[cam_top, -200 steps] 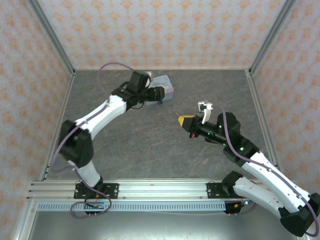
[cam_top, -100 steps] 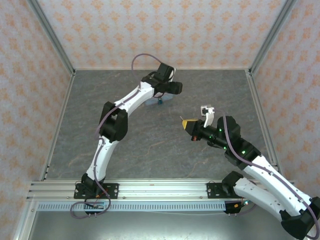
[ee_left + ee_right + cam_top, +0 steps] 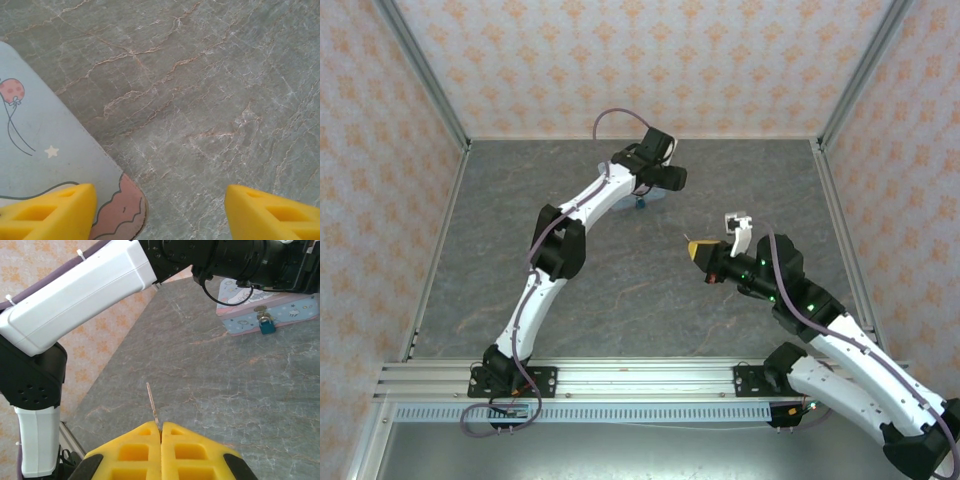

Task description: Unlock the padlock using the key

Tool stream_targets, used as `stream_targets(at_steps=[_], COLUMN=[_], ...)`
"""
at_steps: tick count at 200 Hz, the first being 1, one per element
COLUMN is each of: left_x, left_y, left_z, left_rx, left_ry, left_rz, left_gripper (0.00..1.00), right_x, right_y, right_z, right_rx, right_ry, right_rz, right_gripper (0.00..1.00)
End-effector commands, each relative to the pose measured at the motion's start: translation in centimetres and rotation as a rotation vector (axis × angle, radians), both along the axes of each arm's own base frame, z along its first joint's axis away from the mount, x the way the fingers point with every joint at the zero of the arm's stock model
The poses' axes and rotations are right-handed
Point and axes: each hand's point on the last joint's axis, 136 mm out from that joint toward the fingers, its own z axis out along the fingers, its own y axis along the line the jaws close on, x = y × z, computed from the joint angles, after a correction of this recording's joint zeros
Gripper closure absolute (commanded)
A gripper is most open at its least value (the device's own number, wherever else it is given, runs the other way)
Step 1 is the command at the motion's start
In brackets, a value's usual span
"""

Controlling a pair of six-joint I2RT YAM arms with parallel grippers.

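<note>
My right hand [image 3: 161, 430] is pinched shut on the end of the thin key [image 3: 153, 405], well apart from the padlock [image 3: 266, 325] hanging on the front of the tin [image 3: 295, 307], while my left hand [image 3: 160, 210] gapes empty over the tin's corner, so I judge the unsteadied padlock could swing and twist the key loose.

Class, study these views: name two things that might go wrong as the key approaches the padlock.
The key is pinched only at its end by the right gripper, so it may twist on contact. The left gripper is open over the tin, so the hanging padlock may swing away.
</note>
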Motion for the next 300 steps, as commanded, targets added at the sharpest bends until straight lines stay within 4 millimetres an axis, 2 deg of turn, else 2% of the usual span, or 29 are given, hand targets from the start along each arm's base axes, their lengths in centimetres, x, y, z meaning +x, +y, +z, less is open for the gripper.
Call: stream_targets(at_steps=[1,52,53,56,57,60,61,63,65,69,128,137,142,167,199,222,255,281,284,300], left_x=[-3.8,-8.8,-9.0,-9.2,-9.4,-9.6,-9.9,-10.0,-10.4,-10.6,-17.3,-18.3,-18.9,-21.5,-24.8,-27.0,-28.2,-27.0,-26.8,-25.8], left_y=[0.1,-0.4,-0.2,-0.3,-0.2,-0.2,-0.1,-0.2,-0.1,-0.2,0.7,0.7,0.6,-0.1,-0.7,-2.1,-5.4,-8.3,-8.5,-9.5], left_z=[-2.4,-0.7,-1.3,-0.7,-1.2,-0.6,-1.2,-0.6,-1.1,-0.5,-1.4,-2.1,-1.2,-1.0,-1.6,-2.0,-2.1,-1.7,-2.5,-2.9], left_rx=[0.077,0.08,0.086,0.079,0.084,0.078,0.084,0.076,0.081,0.072,0.052,0.063,0.054,0.044,0.03,0.019,-0.021,-0.065,-0.053,-0.033], left_ry=[0.1,0.068,0.078,0.068,0.077,0.069,0.08,0.069,0.081,0.069,0.074,0.086,0.072,0.073,0.095,0.111,0.123,0.114,0.125,0.111], left_rz=[-0.063,-0.115,-0.115,-0.114,-0.115,-0.116,-0.116,-0.117,-0.118,-0.12,-0.136,-0.145,-0.156,-0.186,-0.206,-0.243,-0.3,-0.327,-0.328,-0.332], left_gripper=[0.33,0.33,0.33,0.33,0.33,0.33,0.33,0.33,0.34,0.34,0.34,0.35,0.35,0.35,0.35,0.35,0.35,0.35,0.35,0.35], right_x=[0.0,0.2,0.2,0.2,0.2,0.2,0.3,0.3,0.3,0.3,1.2,1.2,1.2,1.3,1.1,0.9,0.7,0.6,0.6,0.4], right_y=[-0.8,-2.3,-2.3,-2.4,-2.4,-2.5,-2.6,-2.6,-2.7,-2.8,-5.5,-5.8,-5.9,-6.9,-7.8,-8.2,-8.3,-8.4,-8.4,-8.5], right_z=[0.0,-0.3,-0.2,-0.2,-0.2,-0.3,-0.2,-0.2,-0.3,-0.3,-0.7,-0.7,-0.8,-0.6,-0.2,0.3,0.8,1.1,1.1,1.1], right_rx=[-0.044,-0.117,-0.117,-0.117,-0.118,-0.119,-0.118,-0.118,-0.118,-0.119,-0.127,-0.131,-0.134,-0.146,-0.164,-0.172,-0.168,-0.163,-0.162,-0.161], right_ry=[-0.008,0.002,0.002,0.003,0.004,0.006,0.006,0.008,0.009,0.012,0.047,0.05,0.054,0.053,0.038,0.026,0.017,0.021,0.022,0.028], right_rz=[-0.03,-0.078,-0.079,-0.08,-0.08,-0.084,-0.086,-0.088,-0.089,-0.095,-0.195,-0.204,-0.212,-0.25,-0.279,-0.289,-0.29,-0.295,-0.297,-0.297], right_gripper=[1.0,1.0,1.0,1.0,1.0,1.0,1.0,1.0,1.0,1.0,1.0,1.0,1.0,1.0,1.0,1.0,1.0,1.0,1.0,1.0])
